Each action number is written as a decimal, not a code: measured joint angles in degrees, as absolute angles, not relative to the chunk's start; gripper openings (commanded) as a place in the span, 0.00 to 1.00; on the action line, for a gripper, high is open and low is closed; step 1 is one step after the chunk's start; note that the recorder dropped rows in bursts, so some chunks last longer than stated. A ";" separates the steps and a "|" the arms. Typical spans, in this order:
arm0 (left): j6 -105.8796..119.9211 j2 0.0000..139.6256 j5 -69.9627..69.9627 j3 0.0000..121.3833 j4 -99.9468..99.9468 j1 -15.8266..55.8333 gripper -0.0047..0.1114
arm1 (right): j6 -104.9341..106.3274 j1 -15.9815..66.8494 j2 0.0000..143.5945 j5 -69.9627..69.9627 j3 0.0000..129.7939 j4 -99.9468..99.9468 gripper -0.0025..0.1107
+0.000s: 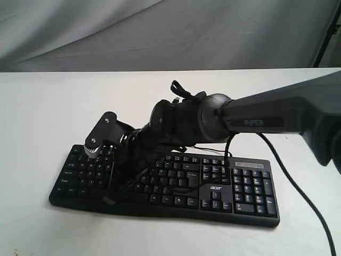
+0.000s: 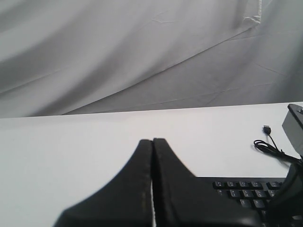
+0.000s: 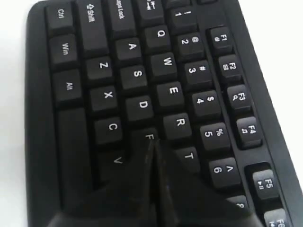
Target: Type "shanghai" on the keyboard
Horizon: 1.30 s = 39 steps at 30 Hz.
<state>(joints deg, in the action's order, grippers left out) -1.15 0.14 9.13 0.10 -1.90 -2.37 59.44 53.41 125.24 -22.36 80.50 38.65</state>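
The black keyboard (image 1: 213,186) lies on the white table, its number pad and "acer" logo to the right. My right arm reaches across it, and my right gripper (image 1: 118,172) hangs over the letter keys on the left. In the right wrist view the keyboard (image 3: 137,75) fills the frame. There my right gripper (image 3: 152,143) is shut, its tips low over the edge of the F key with nothing held. My left gripper (image 2: 152,141) is shut and empty above the bare table beside a corner of the keyboard (image 2: 246,189). It does not show in the exterior view.
The keyboard's thin cable ends in a loose USB plug (image 2: 266,128) on the table behind it. Another black cable (image 1: 298,186) trails down the table on the right. A grey cloth backdrop (image 1: 160,32) hangs behind the table's far edge.
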 measured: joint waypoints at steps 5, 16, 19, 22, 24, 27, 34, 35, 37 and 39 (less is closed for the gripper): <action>-1.15 0.14 9.13 0.10 -1.90 -2.37 0.04 | 59.44 53.41 124.29 -22.44 80.62 37.88 0.02; -1.15 0.14 9.13 0.10 -1.90 -2.37 0.04 | 51.90 53.41 120.76 -24.25 79.98 29.52 0.02; -1.15 0.14 9.13 0.10 -1.90 -2.37 0.04 | 51.06 53.26 120.76 -24.39 79.37 28.96 0.02; -1.15 0.14 9.13 0.10 -1.90 -2.37 0.04 | 50.96 53.26 120.76 -24.39 79.26 28.86 0.02; -1.15 0.14 9.13 0.10 -1.90 -2.37 0.04 | 50.84 53.26 120.76 -24.39 79.17 28.86 0.02; -1.15 0.14 9.13 0.10 -1.90 -2.37 0.04 | 50.84 53.22 120.76 -24.39 79.17 28.75 0.02; -1.15 0.14 9.13 0.10 -1.90 -2.37 0.04 | 50.84 53.13 122.61 -23.60 79.17 28.63 0.02; -1.15 0.14 9.13 0.10 -1.90 -2.37 0.04 | 50.84 53.13 123.10 -23.51 79.17 28.63 0.02; -1.15 0.14 9.13 0.10 -1.90 -2.37 0.04 | 50.84 53.13 123.37 -23.47 79.17 28.85 0.02; -1.15 0.14 9.13 0.10 -1.90 -2.37 0.04 | 50.84 53.13 123.12 -23.47 79.17 28.85 0.02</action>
<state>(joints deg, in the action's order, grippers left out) -1.15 0.14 9.13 0.10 -1.90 -2.37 50.84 53.13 123.12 -23.47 79.17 28.85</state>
